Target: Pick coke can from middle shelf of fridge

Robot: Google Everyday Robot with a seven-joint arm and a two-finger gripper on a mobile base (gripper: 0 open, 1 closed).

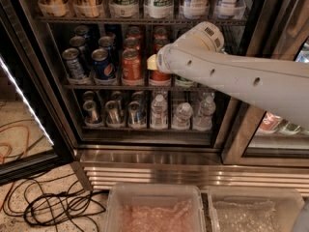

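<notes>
the robot's pale gripper (155,63) is held inside the steel-framed glass-door fridge (145,157), right at the red aluminium coke can (159,76) standing on the dark wire middle shelf (96,86) (not yet lifted out). whether the gripper is clenched cannot be told; lifting and withdrawal are judged outstanding. no lettering can be read.
</notes>
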